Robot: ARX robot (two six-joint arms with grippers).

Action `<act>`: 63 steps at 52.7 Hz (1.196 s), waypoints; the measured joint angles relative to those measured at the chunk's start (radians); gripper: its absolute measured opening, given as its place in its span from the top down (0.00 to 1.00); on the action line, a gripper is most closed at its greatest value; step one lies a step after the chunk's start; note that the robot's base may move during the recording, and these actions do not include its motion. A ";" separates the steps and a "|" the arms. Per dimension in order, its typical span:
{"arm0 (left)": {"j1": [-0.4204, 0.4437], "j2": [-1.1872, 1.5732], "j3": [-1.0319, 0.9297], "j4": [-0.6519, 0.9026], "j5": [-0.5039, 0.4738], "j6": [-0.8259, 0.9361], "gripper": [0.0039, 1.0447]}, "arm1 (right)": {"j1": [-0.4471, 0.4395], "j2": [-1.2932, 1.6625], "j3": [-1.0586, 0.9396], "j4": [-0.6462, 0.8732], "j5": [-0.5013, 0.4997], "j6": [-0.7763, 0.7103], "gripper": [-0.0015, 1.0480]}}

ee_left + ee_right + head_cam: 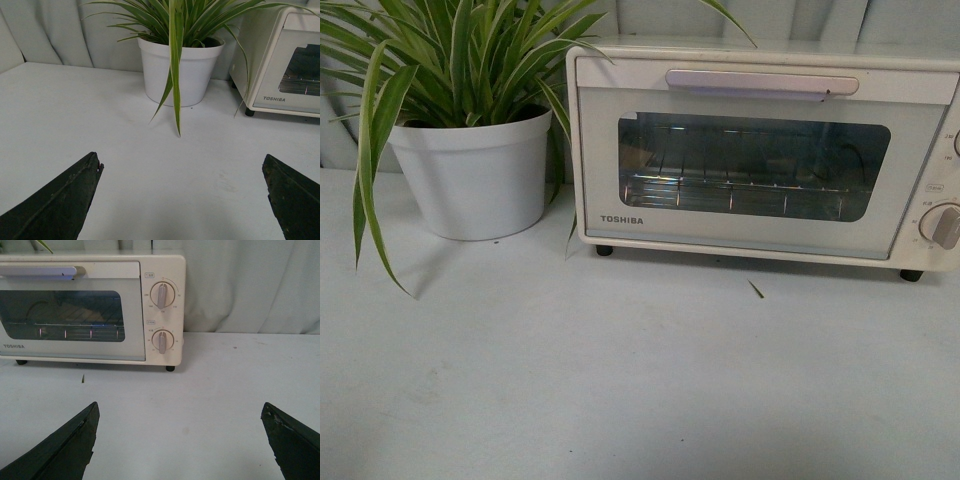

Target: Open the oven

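The cream-white Toshiba oven (pixel 760 150) stands at the back right of the table with its glass door shut. Its long bar handle (pixel 760 82) runs along the top of the door, and a wire rack (pixel 740 190) shows behind the glass. The oven also shows in the right wrist view (pixel 90 310) with its two knobs (pixel 162 295), and partly in the left wrist view (pixel 285 65). My left gripper (pixel 182 165) is open and empty over bare table, well short of the oven. My right gripper (pixel 180 410) is open and empty in front of the oven's knob side. Neither arm shows in the front view.
A white pot (pixel 475 175) with a long-leaved green plant (pixel 450 50) stands left of the oven; leaves hang over the table (pixel 620 380). A small leaf scrap (pixel 756 289) lies in front of the oven. A pale curtain (pixel 250 285) hangs behind.
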 joint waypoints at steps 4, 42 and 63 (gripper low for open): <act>0.000 0.000 0.000 0.000 0.000 0.000 0.06 | 0.000 0.000 0.000 0.000 0.000 0.000 0.09; -0.011 0.082 0.027 -0.078 -0.030 -0.135 0.06 | 0.000 0.000 0.000 0.000 0.000 0.000 0.09; -0.342 0.896 0.253 0.339 -0.023 -0.749 0.06 | 0.000 0.000 0.000 0.000 0.000 0.000 0.09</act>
